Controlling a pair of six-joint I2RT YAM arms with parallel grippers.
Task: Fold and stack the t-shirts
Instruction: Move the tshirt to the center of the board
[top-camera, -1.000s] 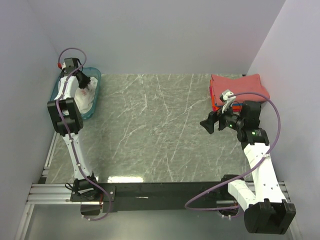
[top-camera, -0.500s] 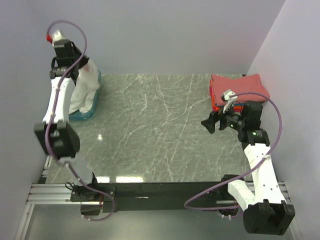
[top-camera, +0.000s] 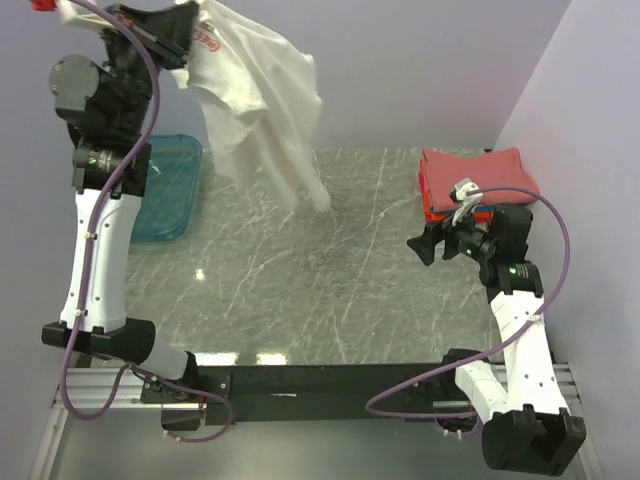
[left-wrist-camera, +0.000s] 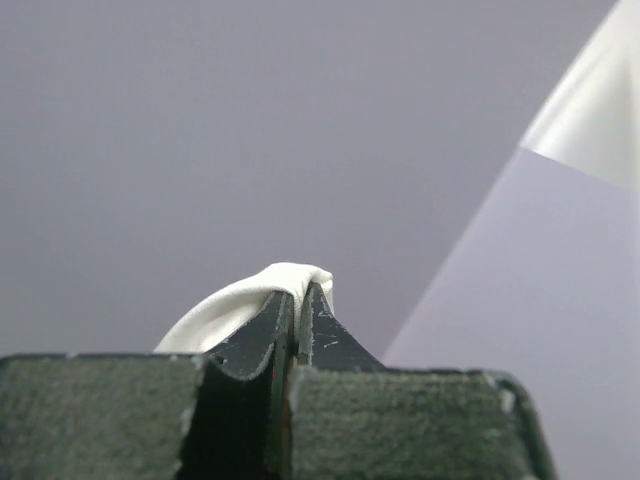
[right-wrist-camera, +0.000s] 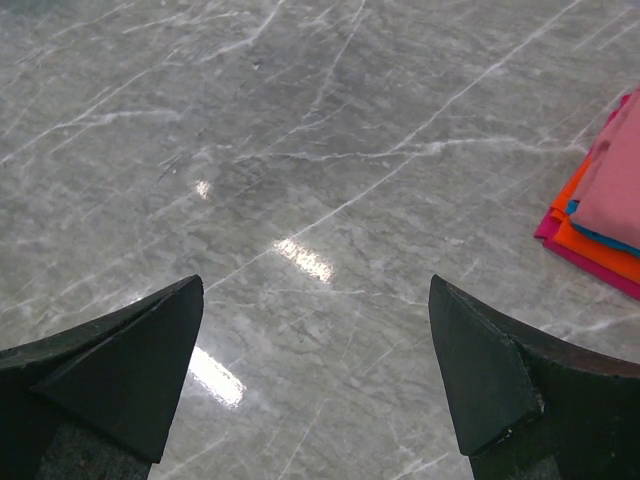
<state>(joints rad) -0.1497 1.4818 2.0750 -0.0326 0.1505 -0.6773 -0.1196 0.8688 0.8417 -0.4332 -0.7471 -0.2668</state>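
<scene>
The right gripper hovers spread wide over the table near the folded stack at far right, so the left gripper, pinching the white tee that dangles high at far left, should swing it down fast and let it go over mid-table.

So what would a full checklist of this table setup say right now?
Surface: grey marbled table, with a few glare spots.
Job's things: white tee hanging in the air, its lowest tip over the table; folded stack at the far right, coral-red on top, orange and blue beneath.
Clutter: teal bin at the far left.
Pincers: left pincer shut on the white tee, raised high; right pincer open above bare table.
Cables: a purple cable loops along each arm.
Surroundings: plain pale walls on three sides.
</scene>
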